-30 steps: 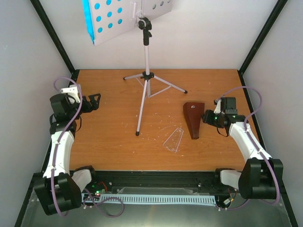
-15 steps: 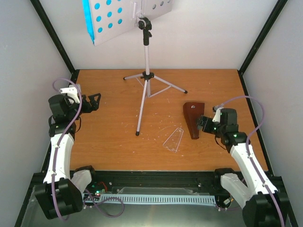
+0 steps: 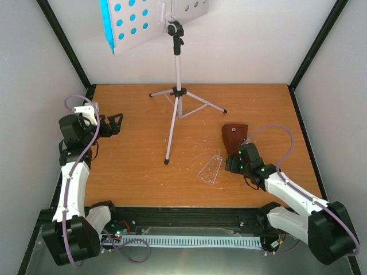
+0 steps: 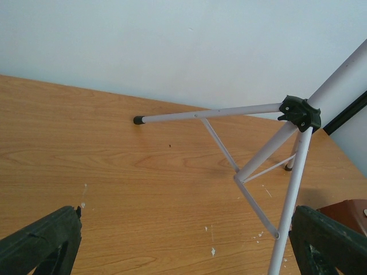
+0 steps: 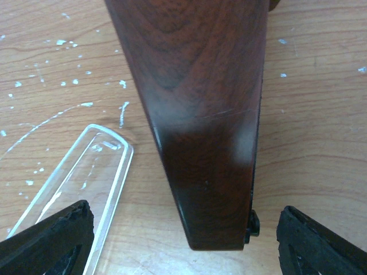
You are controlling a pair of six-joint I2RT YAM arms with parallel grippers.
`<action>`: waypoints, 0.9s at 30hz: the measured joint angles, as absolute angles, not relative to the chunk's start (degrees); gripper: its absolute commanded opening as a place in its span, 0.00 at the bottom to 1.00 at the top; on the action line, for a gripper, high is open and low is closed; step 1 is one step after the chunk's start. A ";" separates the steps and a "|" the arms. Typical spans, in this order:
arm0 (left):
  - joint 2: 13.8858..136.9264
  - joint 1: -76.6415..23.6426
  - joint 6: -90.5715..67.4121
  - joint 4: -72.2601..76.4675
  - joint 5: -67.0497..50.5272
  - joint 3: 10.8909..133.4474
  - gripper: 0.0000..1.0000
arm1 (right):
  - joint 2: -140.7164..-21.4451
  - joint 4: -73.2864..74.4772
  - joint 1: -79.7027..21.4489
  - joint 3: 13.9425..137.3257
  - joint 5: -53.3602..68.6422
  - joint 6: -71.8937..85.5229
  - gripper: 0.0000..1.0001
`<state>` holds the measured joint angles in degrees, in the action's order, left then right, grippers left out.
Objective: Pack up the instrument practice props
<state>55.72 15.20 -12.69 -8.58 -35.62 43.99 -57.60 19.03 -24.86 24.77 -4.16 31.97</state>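
Note:
The white tripod music stand [image 3: 177, 86] stands at the back middle, and its hole-punched desk [image 3: 143, 23] carries a blue sheet [image 3: 105, 20]. I cannot make out the white sheet. The brown metronome [image 3: 233, 137] lies flat, with its clear cover [image 3: 210, 168] loose to its left. My right gripper [image 3: 232, 162] is open at the metronome's narrow near end. In the right wrist view, the gripper [image 5: 183, 240] has a finger on each side of the metronome [image 5: 200, 114], beside the cover [image 5: 74, 177]. My left gripper [image 3: 116, 122] is open and empty, facing the stand's legs [image 4: 252, 160].
The wooden table [image 3: 132, 166] has white scuffs near the cover. White walls and black corner posts [image 3: 312, 46] enclose it. The stand's front leg foot [image 3: 166, 162] rests mid-table.
My right arm has swung from the metronome's right side round to its near narrow end and lowered. The left arm has barely moved.

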 measured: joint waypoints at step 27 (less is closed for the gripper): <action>58.65 15.20 -10.15 -10.26 -30.79 44.16 0.99 | -75.48 13.91 -26.24 30.02 -8.84 25.58 0.67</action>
<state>58.65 15.20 -10.15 -10.26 -30.79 44.16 -75.48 13.91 -26.24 30.02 -8.84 25.58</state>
